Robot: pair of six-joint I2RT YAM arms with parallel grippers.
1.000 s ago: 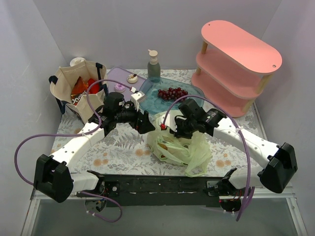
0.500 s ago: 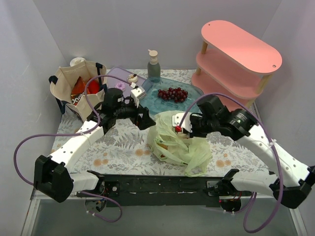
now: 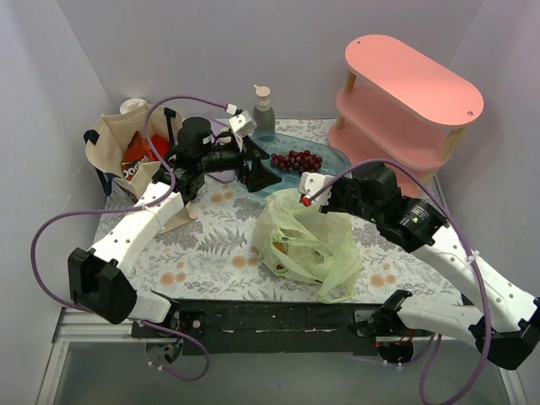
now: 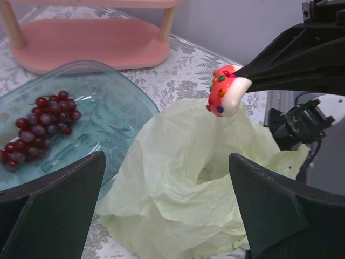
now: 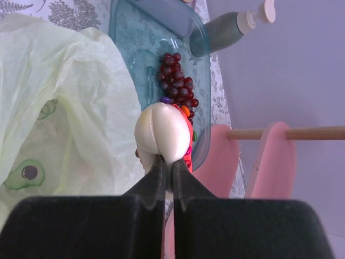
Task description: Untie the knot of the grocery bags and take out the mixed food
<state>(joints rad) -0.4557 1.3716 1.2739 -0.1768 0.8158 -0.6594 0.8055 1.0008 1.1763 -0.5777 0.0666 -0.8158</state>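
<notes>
Pinching a small cream-and-red sprinkled piece (image 5: 161,134) just above the crinkly pale-green plastic bag (image 3: 308,246), right gripper (image 5: 166,164) clamped on it, left gripper (image 3: 264,173) spread wide behind the bag, dark red grapes (image 3: 295,159) in a clear blue tray (image 3: 336,157) behind the bag, beige canvas tote (image 3: 110,139) far left of the bag.

Item count:
- Green bag (image 3: 308,245): one.
- Tote (image 3: 108,135): one.
- Grape bunch (image 3: 295,159): one.
- Chip bag (image 3: 135,153): one visible.
- Sprinkled treat (image 4: 226,93): one.
- Trays (image 3: 335,157): two.
- Pump bottle (image 3: 263,114): one.
- Shelf (image 3: 409,101): one, with three tiers.
</notes>
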